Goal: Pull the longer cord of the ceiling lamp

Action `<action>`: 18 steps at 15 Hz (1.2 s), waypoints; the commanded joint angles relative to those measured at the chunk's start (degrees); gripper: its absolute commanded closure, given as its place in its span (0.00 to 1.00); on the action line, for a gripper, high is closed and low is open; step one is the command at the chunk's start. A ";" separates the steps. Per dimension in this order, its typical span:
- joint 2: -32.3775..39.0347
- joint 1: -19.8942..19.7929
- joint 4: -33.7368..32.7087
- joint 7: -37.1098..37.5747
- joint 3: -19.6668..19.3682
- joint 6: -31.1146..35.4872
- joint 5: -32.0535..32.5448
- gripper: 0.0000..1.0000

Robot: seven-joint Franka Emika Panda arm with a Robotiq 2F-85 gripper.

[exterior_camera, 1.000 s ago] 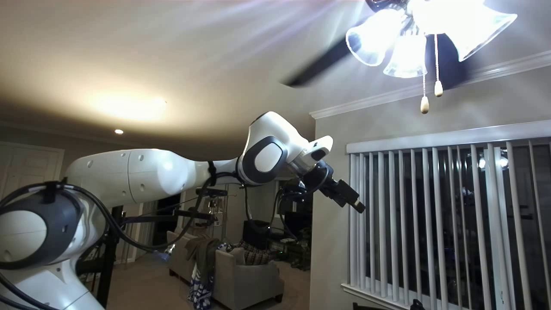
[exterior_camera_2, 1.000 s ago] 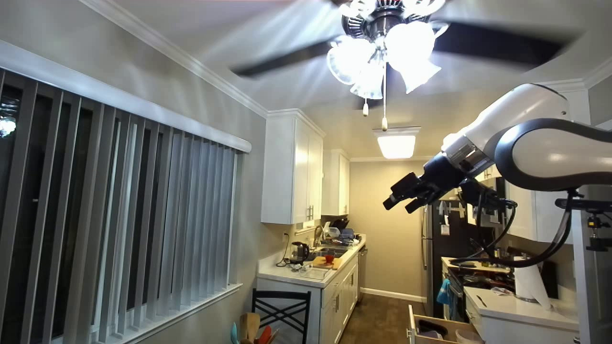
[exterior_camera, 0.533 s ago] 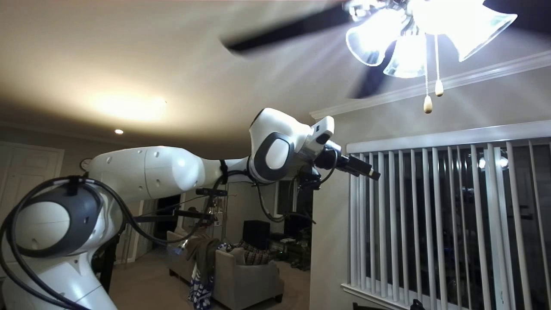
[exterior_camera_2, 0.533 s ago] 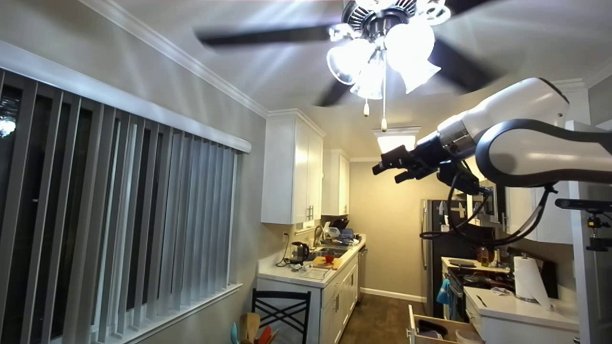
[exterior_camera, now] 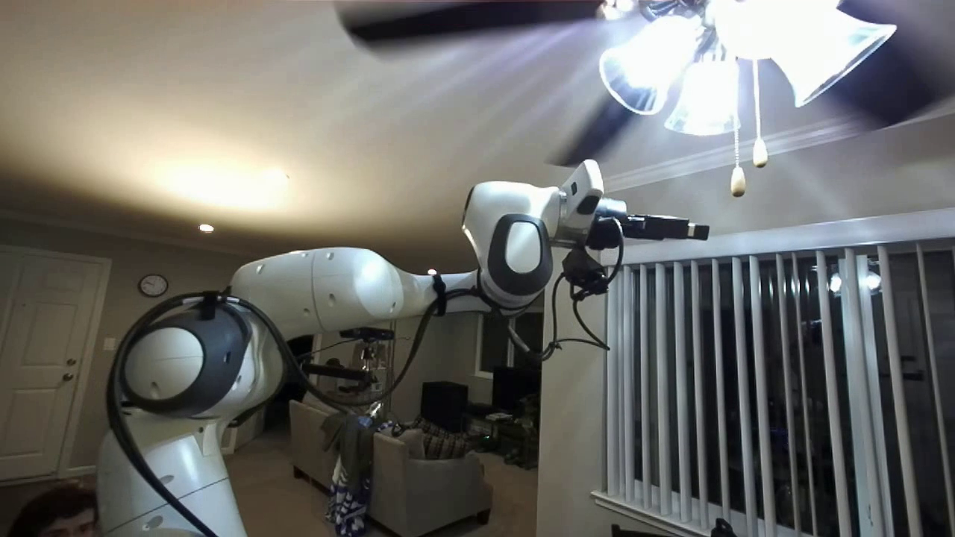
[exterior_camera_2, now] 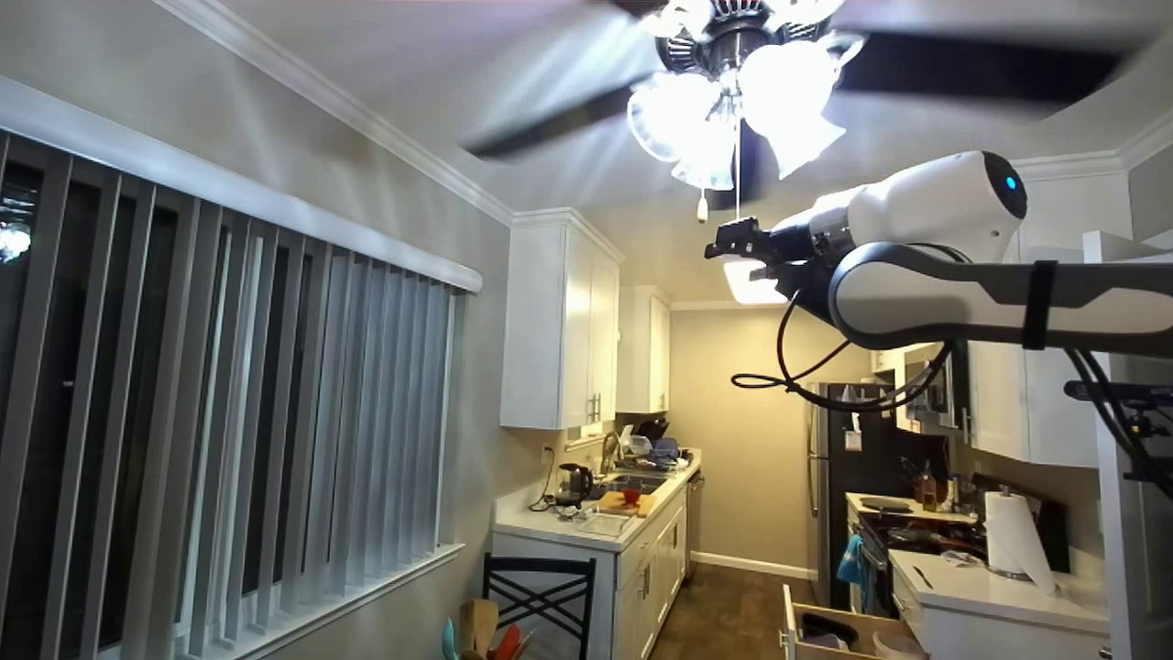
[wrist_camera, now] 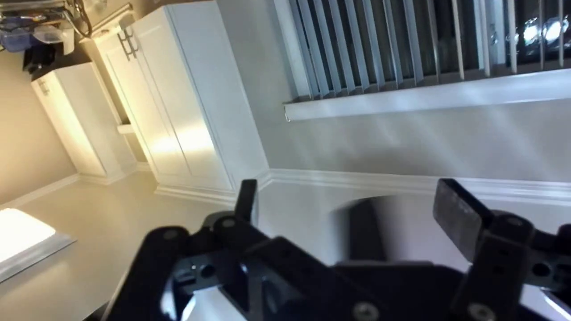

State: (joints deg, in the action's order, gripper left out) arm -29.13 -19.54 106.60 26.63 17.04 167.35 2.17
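Observation:
The ceiling lamp is lit, with its white shades, in both exterior views. The longer cord hangs with its tan knob lowest. In an exterior view its upper part shows, while its knob is hidden behind my gripper. The shorter cord hangs beside it, also in an exterior view. My gripper is roughly level, below and to the left of the knob, apart from it. Its fingers are wide open and empty, in an exterior view and the wrist view. No cord shows in the wrist view.
Dark fan blades turn, blurred, above the lamp in both exterior views; one shows between my fingers. Window blinds line the wall. White cabinets stand farther back. A person's head shows low at the edge.
My arm has moved forward and up towards the lamp, and the gripper has tilted from pointing down to level. The longer cord's knob sways slightly. The fan blades have turned.

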 commanded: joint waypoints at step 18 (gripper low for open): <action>1.59 -30.42 -12.60 11.50 17.84 0.76 10.86 0.00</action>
State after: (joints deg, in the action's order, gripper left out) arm -27.37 -49.48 94.27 37.05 34.73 168.06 11.57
